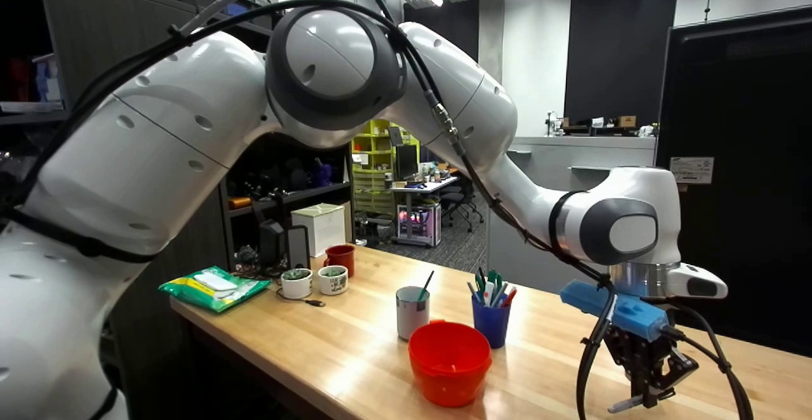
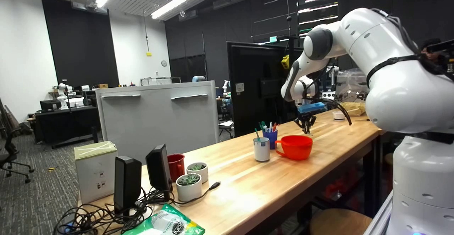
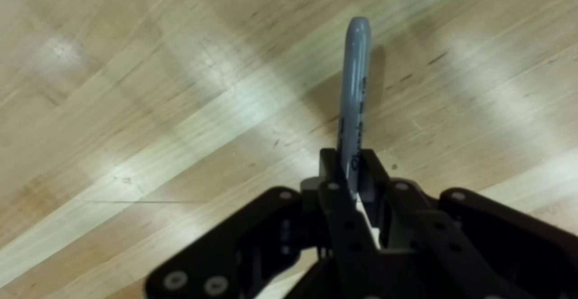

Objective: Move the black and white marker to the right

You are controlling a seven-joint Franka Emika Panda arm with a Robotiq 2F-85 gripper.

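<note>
The marker (image 3: 355,77) is pale grey-white with black print along its side. My gripper (image 3: 350,165) is shut on one end of it, and that end is partly hidden between the fingers. The rounded free end points away from the jaws in the wrist view. A shadow lies beside the marker on the tabletop, apart from it. In an exterior view the marker (image 1: 625,404) sticks out from the gripper (image 1: 652,397), low over the table. In an exterior view the gripper (image 2: 306,129) is beyond the red bowl, and the marker (image 2: 310,134) shows only as a small pale bit.
A red bowl (image 1: 449,363), a blue cup of pens (image 1: 490,321) and a white-grey cup (image 1: 412,313) stand together on the wooden table (image 1: 361,318). Potted plants (image 2: 188,188), a red mug (image 2: 176,167) and speakers (image 2: 158,169) are at the table's far end from the gripper.
</note>
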